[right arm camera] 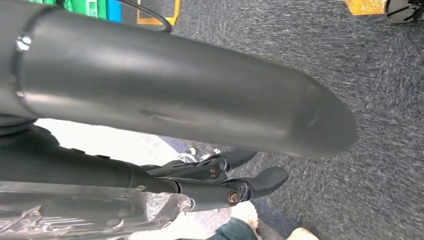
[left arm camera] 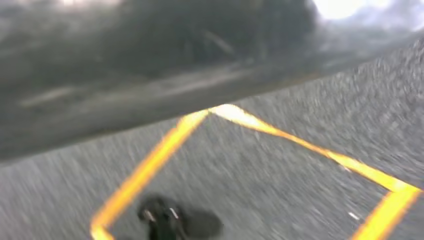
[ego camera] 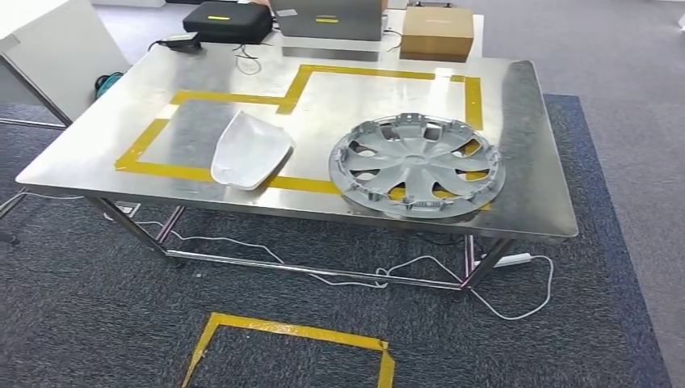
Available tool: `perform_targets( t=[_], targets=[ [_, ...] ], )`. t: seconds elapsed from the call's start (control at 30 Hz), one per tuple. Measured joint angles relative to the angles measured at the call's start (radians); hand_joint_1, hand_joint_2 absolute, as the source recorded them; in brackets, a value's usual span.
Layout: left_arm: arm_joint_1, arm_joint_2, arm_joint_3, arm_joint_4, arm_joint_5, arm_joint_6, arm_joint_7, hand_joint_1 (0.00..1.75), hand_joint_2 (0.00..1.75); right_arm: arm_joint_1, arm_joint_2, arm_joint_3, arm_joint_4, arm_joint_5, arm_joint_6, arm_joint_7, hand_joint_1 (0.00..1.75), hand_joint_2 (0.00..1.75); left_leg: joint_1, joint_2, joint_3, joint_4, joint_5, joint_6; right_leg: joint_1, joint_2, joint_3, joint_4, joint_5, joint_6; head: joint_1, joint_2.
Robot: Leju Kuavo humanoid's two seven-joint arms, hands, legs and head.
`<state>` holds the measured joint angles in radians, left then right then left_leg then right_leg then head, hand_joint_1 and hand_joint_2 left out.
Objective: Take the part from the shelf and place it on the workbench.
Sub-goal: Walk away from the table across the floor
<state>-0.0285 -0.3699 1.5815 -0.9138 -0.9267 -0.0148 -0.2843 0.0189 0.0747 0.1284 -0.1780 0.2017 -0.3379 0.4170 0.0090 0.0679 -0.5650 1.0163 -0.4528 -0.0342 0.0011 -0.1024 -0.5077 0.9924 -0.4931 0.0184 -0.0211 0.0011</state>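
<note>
On the steel workbench (ego camera: 533, 202) lie two parts: a white curved shell (ego camera: 250, 149) on the yellow tape outline left of the middle, and a grey wheel cover (ego camera: 416, 164) to its right near the front edge. My right hand (right arm camera: 220, 150) hangs over the carpet, its thick grey thumb (right arm camera: 175, 85) apart from the dark fingers (right arm camera: 250, 182), which reach out straight with nothing between them. The left wrist view is motion-blurred; a dark grey mass (left arm camera: 150, 75), likely my left hand, crosses it, and how its fingers lie cannot be made out.
A yellow tape square (ego camera: 291, 347) marks the carpet in front of the bench. White cables (ego camera: 501, 299) trail under the bench legs. A black case (ego camera: 226, 22), a grey box (ego camera: 327, 18) and a cardboard box (ego camera: 436, 32) stand behind the bench.
</note>
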Motion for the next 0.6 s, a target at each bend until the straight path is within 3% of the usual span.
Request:
perform_targets(
  t=[0.03,0.07,0.1,0.13,0.2,0.27,0.3,0.33,0.37,0.43,0.5,0.57,0.6],
  targets=[
    [-0.006,-0.001,-0.001,0.032,0.016,0.009,-0.013,0.00,0.00,0.000,0.000,-0.002,0.000,-0.003,-0.004,0.000,0.00,0.00,-0.003,0.014,0.013,-0.026,0.003,0.007,0.004,-0.011,0.001,0.001,-0.004,0.005,0.003,0.000],
    [-0.010,-0.002,-0.001,0.063,0.025,0.018,-0.023,0.00,0.00,-0.001,0.001,-0.004,0.000,-0.005,-0.007,0.000,0.00,0.00,-0.006,0.012,0.014,-0.035,0.000,0.015,0.006,-0.022,0.005,0.000,-0.007,0.010,0.005,0.000],
    [-0.012,-0.003,-0.002,0.088,0.026,0.025,-0.029,0.00,0.00,-0.003,0.002,-0.006,0.001,-0.006,-0.009,0.000,0.00,0.00,-0.006,-0.002,0.012,-0.034,0.001,0.023,0.005,-0.033,0.010,-0.002,-0.008,0.015,0.008,0.000],
    [-0.012,-0.004,-0.003,0.112,0.023,0.031,-0.032,0.00,0.00,-0.005,0.002,-0.008,0.001,-0.008,-0.011,0.000,0.00,0.00,-0.005,-0.014,0.012,-0.035,0.002,0.029,0.002,-0.030,0.013,0.000,-0.014,0.021,0.009,0.000],
    [-0.013,-0.004,-0.009,0.154,0.009,0.043,-0.037,0.00,0.00,-0.005,0.002,-0.012,0.001,-0.011,-0.014,0.000,0.00,0.00,-0.002,-0.039,0.011,-0.038,0.008,0.042,-0.003,0.022,-0.005,0.053,-0.053,0.032,0.012,0.000],
    [-0.015,-0.004,-0.021,0.194,-0.007,0.053,-0.046,0.00,0.00,-0.002,0.003,-0.015,0.002,-0.014,-0.015,-0.001,0.00,0.00,-0.001,-0.067,0.007,-0.038,0.011,0.050,-0.005,0.084,-0.068,0.188,-0.122,0.036,0.016,0.000],
    [-0.017,-0.003,-0.026,0.214,-0.012,0.057,-0.050,0.00,0.00,0.000,0.003,-0.016,0.002,-0.015,-0.015,-0.002,0.00,0.00,-0.001,-0.082,0.006,-0.038,0.012,0.052,-0.005,0.095,-0.101,0.256,-0.147,0.036,0.016,0.000],
    [-0.018,-0.001,-0.030,0.232,-0.014,0.060,-0.054,0.00,0.00,0.001,0.003,-0.017,0.003,-0.016,-0.015,-0.002,0.00,0.00,-0.001,-0.098,0.005,-0.037,0.013,0.053,-0.005,0.099,-0.123,0.296,-0.154,0.036,0.017,0.000],
    [-0.018,0.000,-0.033,0.249,-0.016,0.062,-0.055,0.00,0.00,0.002,0.004,-0.017,0.004,-0.017,-0.015,-0.001,0.00,0.00,-0.001,-0.115,0.006,-0.037,0.013,0.053,-0.005,0.101,-0.128,0.294,-0.137,0.035,0.016,0.000],
    [-0.018,0.002,-0.037,0.276,-0.016,0.064,-0.057,0.00,0.00,0.002,0.004,-0.018,0.004,-0.018,-0.015,-0.001,0.00,0.00,0.001,-0.147,0.008,-0.036,0.014,0.051,-0.009,0.118,-0.084,0.181,-0.060,0.034,0.017,0.000],
    [-0.019,0.004,-0.043,0.292,-0.016,0.064,-0.058,0.00,0.00,0.001,0.004,-0.019,0.004,-0.018,-0.015,-0.003,0.00,0.00,0.000,-0.175,0.005,-0.033,0.015,0.041,-0.018,0.173,-0.032,0.055,-0.009,0.035,0.017,0.000],
    [-0.019,0.006,-0.046,0.304,-0.016,0.065,-0.058,0.00,0.00,0.000,0.005,-0.021,0.005,-0.018,-0.015,-0.008,0.00,0.00,0.001,-0.197,-0.005,-0.032,0.021,0.027,-0.021,0.203,-0.015,0.017,-0.005,0.031,0.017,0.000],
    [-0.018,0.007,-0.046,0.309,-0.017,0.065,-0.059,0.00,0.00,-0.001,0.006,-0.022,0.005,-0.018,-0.016,-0.011,0.00,0.00,0.003,-0.209,-0.009,-0.033,0.025,0.020,-0.020,0.193,-0.014,0.017,-0.004,0.026,0.017,0.000]
  ],
)
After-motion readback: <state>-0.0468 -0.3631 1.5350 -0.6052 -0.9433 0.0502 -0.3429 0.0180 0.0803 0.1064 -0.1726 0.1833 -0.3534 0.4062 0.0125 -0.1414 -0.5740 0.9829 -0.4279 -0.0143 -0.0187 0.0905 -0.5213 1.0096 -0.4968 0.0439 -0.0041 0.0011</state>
